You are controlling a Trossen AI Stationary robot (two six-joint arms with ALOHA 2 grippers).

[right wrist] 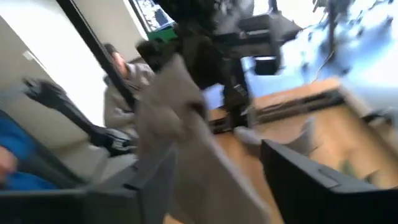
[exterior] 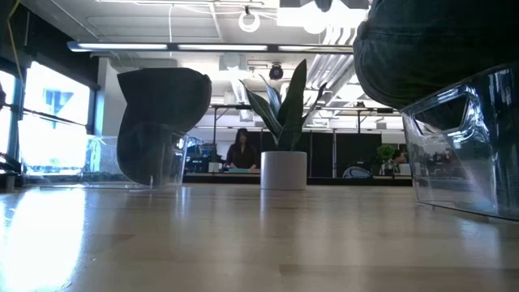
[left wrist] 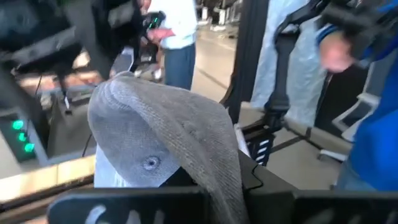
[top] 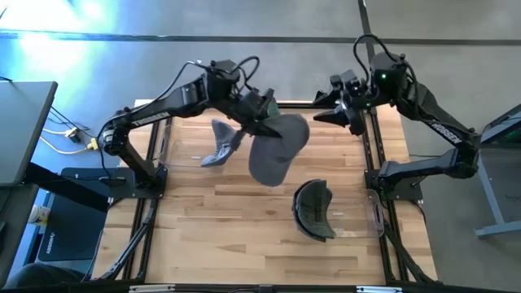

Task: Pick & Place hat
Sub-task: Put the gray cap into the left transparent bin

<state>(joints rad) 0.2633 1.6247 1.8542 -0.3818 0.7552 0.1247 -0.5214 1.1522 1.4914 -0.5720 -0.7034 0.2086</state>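
Grey hat [top: 277, 148] hangs mid-air, crown up, over table centre.

An overhead camera is looking straight down on the wooden table [top: 244, 236], taking in both arms. A second camera is sitting at tabletop level, facing across the boards toward a potted plant [exterior: 283, 130] and the office behind. The left wrist camera is pointing close past a grey hat [left wrist: 168, 137] into the room; the right wrist camera is facing that same hat [right wrist: 180, 143] from the opposite side, with the tabletop behind.
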